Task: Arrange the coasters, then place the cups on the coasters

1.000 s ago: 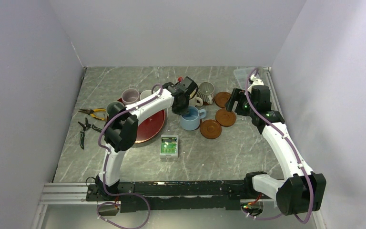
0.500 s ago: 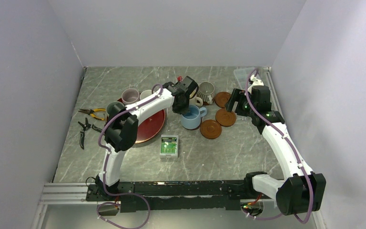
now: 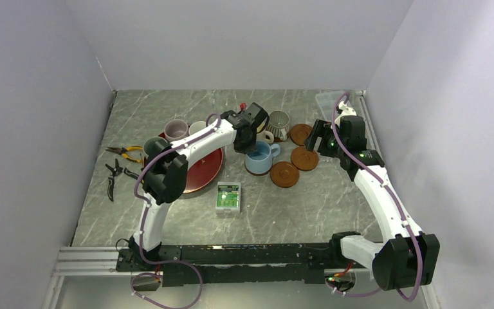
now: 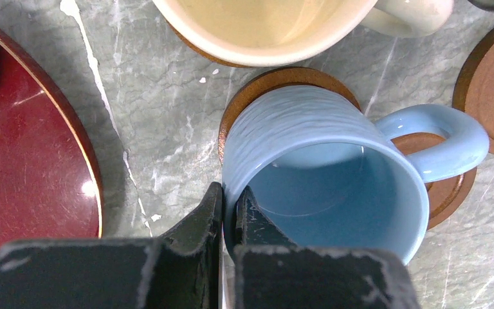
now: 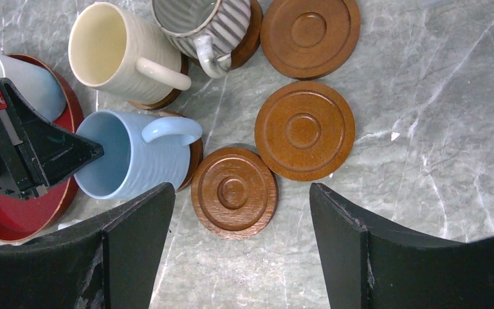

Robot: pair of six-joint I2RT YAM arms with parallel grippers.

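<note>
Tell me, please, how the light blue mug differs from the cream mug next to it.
The left gripper is shut on the light blue mug's rim, one finger inside, one outside; nothing holds the cream mug. From above, the light blue mug lies nearer the arm bases than the cream mug. The light blue mug's glaze is blue, the cream mug's pale yellowish. Both are ribbed, handled and over coasters.

The light blue mug point(image 4: 309, 135) is glazed ceramic, rippled outside, smooth inside. At its 3 o'clock the bare coasters point(image 5: 304, 129) look like matt brown wood with turned rings. The round tray point(image 4: 32, 167) is glossy dark red; the table point(image 5: 437, 129), grey marbled, faintly shiny.
</note>
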